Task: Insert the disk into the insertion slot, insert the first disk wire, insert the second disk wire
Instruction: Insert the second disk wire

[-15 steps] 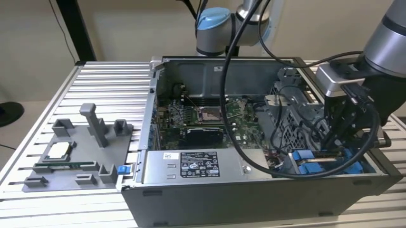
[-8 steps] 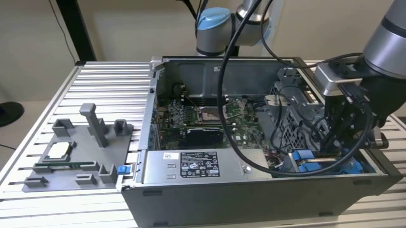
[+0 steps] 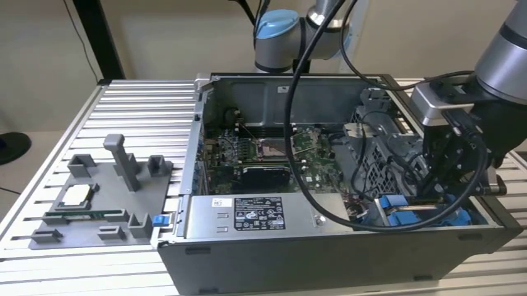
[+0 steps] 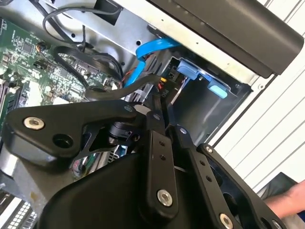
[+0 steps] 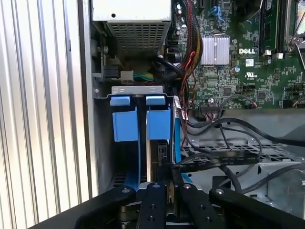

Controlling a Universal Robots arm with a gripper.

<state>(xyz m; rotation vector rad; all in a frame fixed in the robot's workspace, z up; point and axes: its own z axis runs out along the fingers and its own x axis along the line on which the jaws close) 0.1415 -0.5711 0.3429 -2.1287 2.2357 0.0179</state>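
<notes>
Item: pincer. It is lowered into the corner bay of an open computer case that is set on a ribbed metal bench. In both wrist views its fingers are seen drawn close together on a flat black wire just behind the blue frame; whether the plug end is truly clamped cannot be told, since the tips are partly hidden by the linkage.

Item: disk. It is seated edge-on in the slot directly ahead of the pincer, held by its blue frame, whose two tabs stand proud at the mouth of the bay. Insertion of the disk is judged done; the frame is presumably kept outward so it can be released by hand.

Item: blue ribbon wire. It is routed from the bay past the pincer, just beside the fingertips.

Item: circuit board. It is laid flat in the case, beyond the pincer.

Item: power-supply box. It is mounted along the case wall, near the bay.

Item: grey parts tray. It is placed well apart from the pincer, on the bench outside the case.

Item: a hand. It is glimpsed at the bench edge, behind the pincer.
</notes>
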